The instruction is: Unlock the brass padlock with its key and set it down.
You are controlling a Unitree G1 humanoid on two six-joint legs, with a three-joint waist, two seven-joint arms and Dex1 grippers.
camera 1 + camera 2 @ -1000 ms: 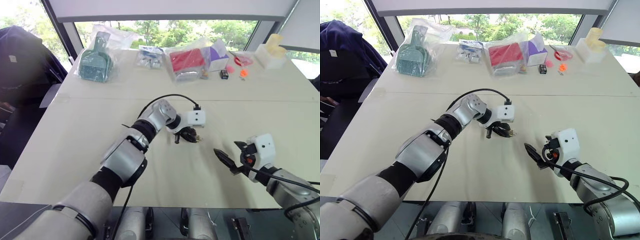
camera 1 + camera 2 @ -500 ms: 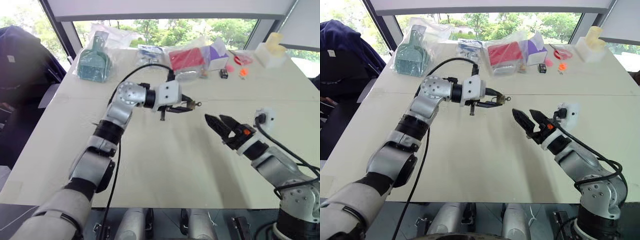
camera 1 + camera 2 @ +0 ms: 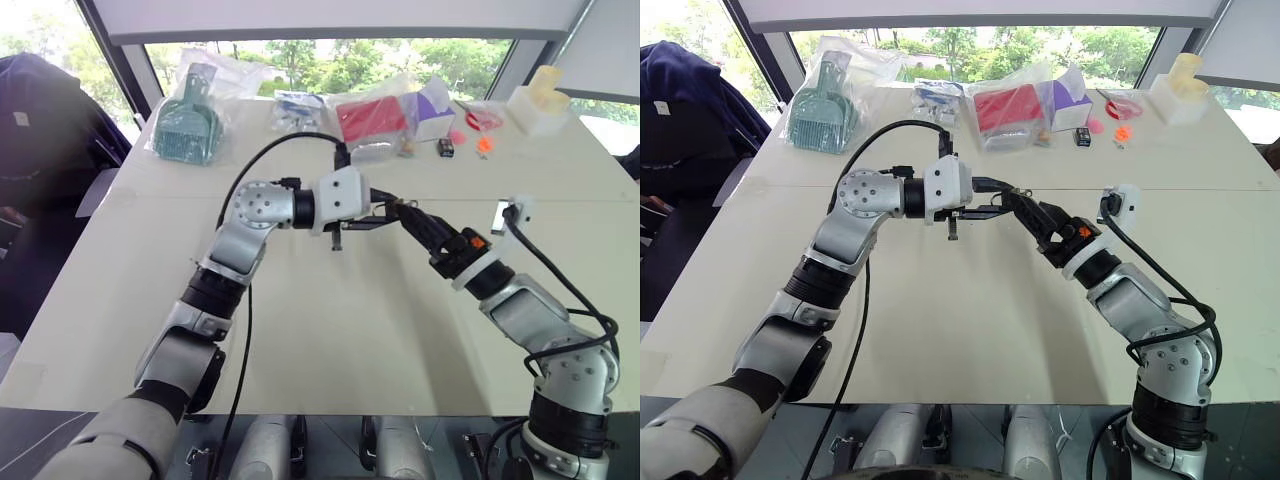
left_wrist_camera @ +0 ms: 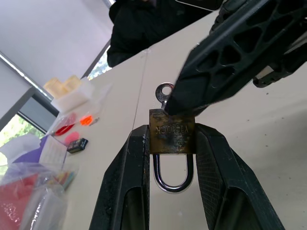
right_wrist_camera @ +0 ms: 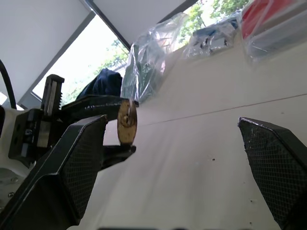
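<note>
My left gripper is shut on the brass padlock and holds it in the air over the middle of the table. The silvery shackle hangs between its fingers, and the key sticks out of the lock body's far end. My right gripper is open and faces the left one. One of its fingers reaches the key's head, while the other stands well apart. In the head views the two grippers meet tip to tip, left gripper against right gripper.
Along the table's far edge lie a bagged green brush, a bagged red box, a purple box, small dark and orange bits and a white container. A dark jacket hangs at the left.
The left gripper has lifted the padlock off the table and turned to point right. The right gripper has risen and swung left until its tips reach the lock.
</note>
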